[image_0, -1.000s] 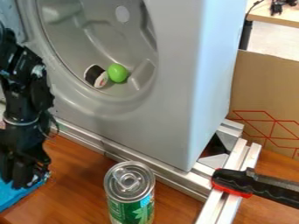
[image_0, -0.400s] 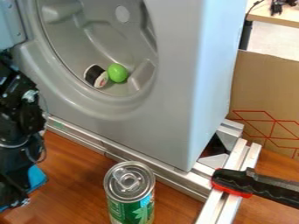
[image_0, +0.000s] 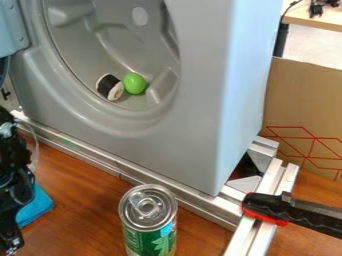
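The black gripper (image_0: 12, 239) hangs low at the left edge, beside a blue cloth (image_0: 37, 206) that lies on the wooden table. Inside the round opening of the grey machine (image_0: 133, 145), a green egg-shaped thing (image_0: 134, 83) rests close beside a small black-and-white roll (image_0: 109, 86). A green can (image_0: 149, 220) with a silver lid stands upright at the front, well to the right of the gripper. Part of the cloth is hidden behind the arm.
Metal rails (image_0: 180, 199) run along the machine's base. Across the rail at the lower right lies a black-and-red handled tool (image_0: 266, 207). A cardboard sheet (image_0: 304, 100) stands behind at the right, and part of the machine's door (image_0: 12, 30) juts in at the upper left.
The arm and gripper have moved left and down toward the lower-left edge, uncovering more of the machine's left side and the rail. The can, egg-shaped thing and roll have stayed put.
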